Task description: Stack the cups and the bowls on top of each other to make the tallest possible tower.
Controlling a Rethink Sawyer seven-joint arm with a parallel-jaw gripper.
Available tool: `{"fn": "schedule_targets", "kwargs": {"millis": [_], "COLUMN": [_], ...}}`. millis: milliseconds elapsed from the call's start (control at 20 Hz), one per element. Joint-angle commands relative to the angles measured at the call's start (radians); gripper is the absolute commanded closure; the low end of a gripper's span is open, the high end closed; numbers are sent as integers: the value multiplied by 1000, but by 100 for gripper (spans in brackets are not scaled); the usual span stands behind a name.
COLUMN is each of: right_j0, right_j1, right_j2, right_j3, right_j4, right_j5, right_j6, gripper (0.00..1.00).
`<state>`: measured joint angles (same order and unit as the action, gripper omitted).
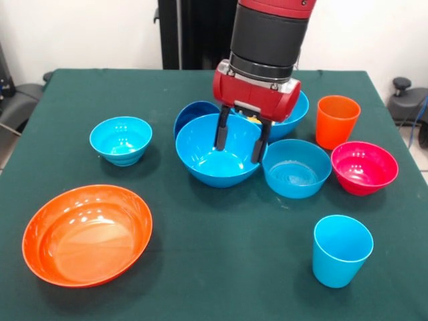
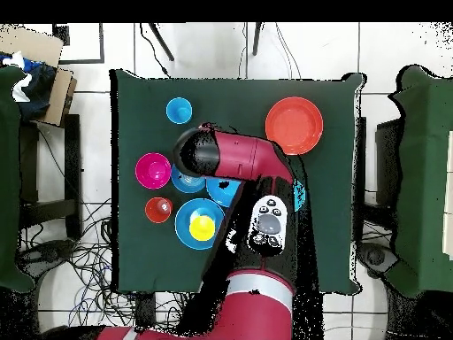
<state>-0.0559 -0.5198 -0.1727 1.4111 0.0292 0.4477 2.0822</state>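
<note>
My gripper (image 1: 241,139) is open, with both fingers in the air above a large blue bowl (image 1: 217,160) at the table's middle. The right finger (image 1: 261,144) is close to that bowl's right rim. A small dark blue bowl (image 1: 194,114) leans behind it. A second large blue bowl (image 1: 297,114) stands behind the gripper and holds the yellow cup (image 2: 202,228). A medium light blue bowl (image 1: 296,168), a magenta-red bowl (image 1: 364,167), an orange cup (image 1: 336,120) and a light blue cup (image 1: 341,251) are on the right. A cyan bowl (image 1: 121,139) and a wide orange bowl (image 1: 87,234) are on the left.
The green table (image 1: 221,267) ends near the front, close to the orange bowl and the light blue cup. In the overhead view my arm (image 2: 234,159) covers the gripper and the middle bowls. Chairs and cables lie around the table.
</note>
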Motion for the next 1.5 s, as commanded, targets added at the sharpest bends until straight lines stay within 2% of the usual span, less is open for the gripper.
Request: {"fn": "schedule_targets", "kwargs": {"millis": [50,550,1100,1500], "right_j0": [30,61,79,108], "right_j1": [97,164,185,234], "right_j2": [17,-52,-94,-132], "right_j3": [-82,-141,-182,-227], "right_j4": [28,68,110,159], "right_j5": [-16,-30,14,34], "right_j6": [168,194,185,215], "gripper": [0,0,0,0]}}
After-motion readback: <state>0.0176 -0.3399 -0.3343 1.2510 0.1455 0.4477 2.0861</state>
